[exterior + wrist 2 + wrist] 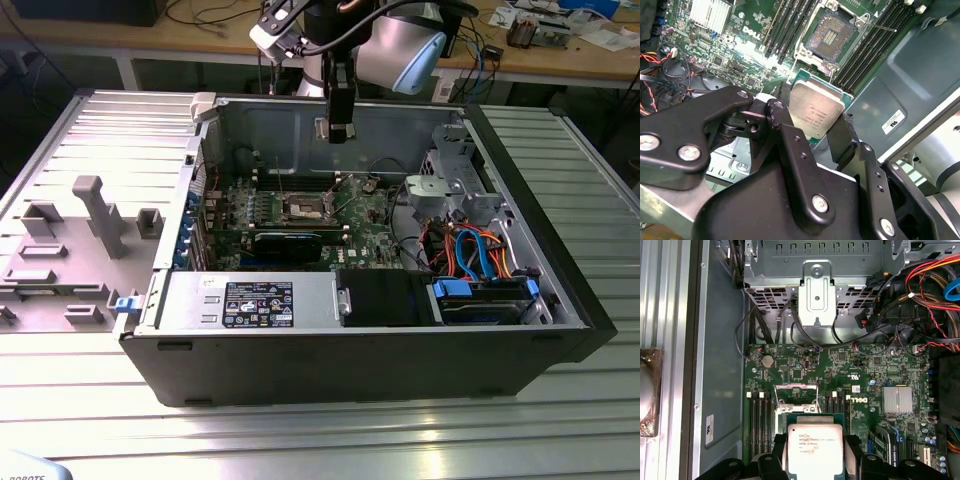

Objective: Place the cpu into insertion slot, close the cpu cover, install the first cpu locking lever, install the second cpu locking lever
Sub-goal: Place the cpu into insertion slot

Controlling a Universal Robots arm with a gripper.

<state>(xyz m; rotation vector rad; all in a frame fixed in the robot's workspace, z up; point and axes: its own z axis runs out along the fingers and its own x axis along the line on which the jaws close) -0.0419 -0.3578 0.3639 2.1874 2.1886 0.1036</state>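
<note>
1. Grasping the cpu (816, 107) by opposite edges, silver top showing, within clamped gripper (810, 120) fingers (785, 125).
2. Hanging above the green motherboard (860, 380), apart from the uncovered insertion slot (832, 35).
3. Inside the open computer case (330, 350).

Bright light glares on the metal table (300, 440); case (300, 365) interior dimmer.

The cpu (816, 111), a flat square chip with a dull silver top and green edging, sat clamped by its sides in the claw (812, 127), off to one side of the insertion slot (832, 34). The slot lay bare and dark-centred, with the cpu cover (797, 409) swung up at its edge.
</note>
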